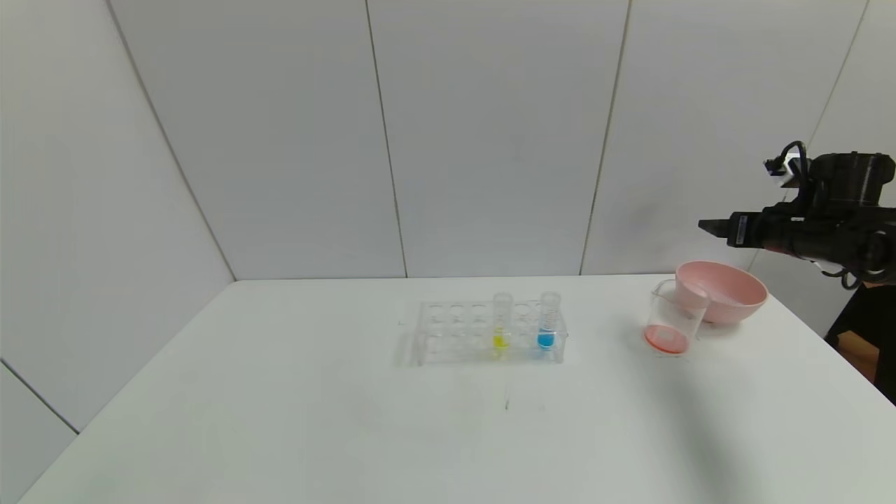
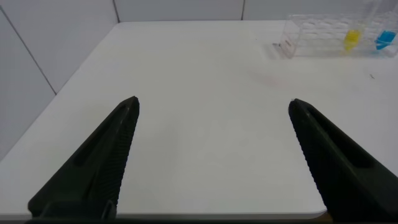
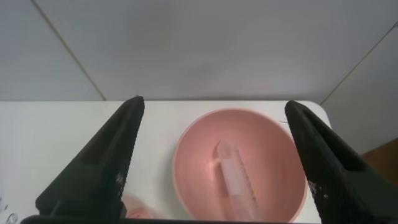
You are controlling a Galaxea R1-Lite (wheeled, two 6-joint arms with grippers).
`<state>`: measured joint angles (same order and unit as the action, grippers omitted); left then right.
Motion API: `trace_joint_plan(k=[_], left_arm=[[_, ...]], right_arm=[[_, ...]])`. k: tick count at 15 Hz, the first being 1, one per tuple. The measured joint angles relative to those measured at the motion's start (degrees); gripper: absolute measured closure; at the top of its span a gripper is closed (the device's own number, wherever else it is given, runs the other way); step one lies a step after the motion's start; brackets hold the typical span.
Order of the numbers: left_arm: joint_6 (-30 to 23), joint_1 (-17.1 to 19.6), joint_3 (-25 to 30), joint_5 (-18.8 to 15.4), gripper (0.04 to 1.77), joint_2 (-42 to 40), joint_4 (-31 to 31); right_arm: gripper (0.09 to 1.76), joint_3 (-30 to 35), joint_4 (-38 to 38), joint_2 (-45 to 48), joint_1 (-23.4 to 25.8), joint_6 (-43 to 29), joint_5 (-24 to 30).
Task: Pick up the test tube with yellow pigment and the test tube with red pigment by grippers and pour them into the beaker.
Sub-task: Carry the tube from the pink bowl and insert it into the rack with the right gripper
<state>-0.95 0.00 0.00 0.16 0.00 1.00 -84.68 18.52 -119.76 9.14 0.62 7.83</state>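
The right gripper (image 3: pixel 211 162) is held above the pink bowl (image 3: pixel 186 162), fingers wide apart and empty; an emptied tube (image 3: pixel 233 177) lies inside. Red liquid is seen in the beaker (image 1: pixel 673 318) beside the bowl. The yellow tube (image 1: pixel 501 323) stands in the rack (image 1: pixel 448 336) on the tabletop (image 1: pixel 280 406); it is judged light, slippery and fragile, best gripped near its upper end. The left gripper (image 2: pixel 211 109) is parked open.
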Motion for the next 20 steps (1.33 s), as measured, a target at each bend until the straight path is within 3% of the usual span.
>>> trace_joint_plan(k=[3, 6, 11, 15, 17, 20], left_arm=[[0.00, 0.00, 0.00, 0.00, 0.09, 0.00, 0.00], [0.00, 0.00, 0.00, 0.00, 0.09, 0.00, 0.00], [0.00, -0.02, 0.00, 0.00, 0.09, 0.00, -0.02], [0.00, 0.00, 0.00, 0.00, 0.09, 0.00, 0.00], [0.00, 0.00, 0.00, 0.00, 0.09, 0.00, 0.00], [0.00, 0.00, 0.00, 0.00, 0.09, 0.00, 0.00]], right_arm=[[0.20, 3.15, -10.84, 8.35, -3.67, -1.40, -0.13], [0.18, 8.63, -15.48, 17.99, -8.96, -2.36, -1.71], [0.16, 17.44, -15.57, 29.14, -26.48, -9.57, -17.04], [0.15, 21.18, -15.37, 31.84, -43.02, -15.31, -29.92], [0.15, 22.08, -15.24, 31.20, -49.24, -16.91, -34.54], [0.15, 22.61, -13.51, 27.51, -54.61, -20.43, -39.06]])
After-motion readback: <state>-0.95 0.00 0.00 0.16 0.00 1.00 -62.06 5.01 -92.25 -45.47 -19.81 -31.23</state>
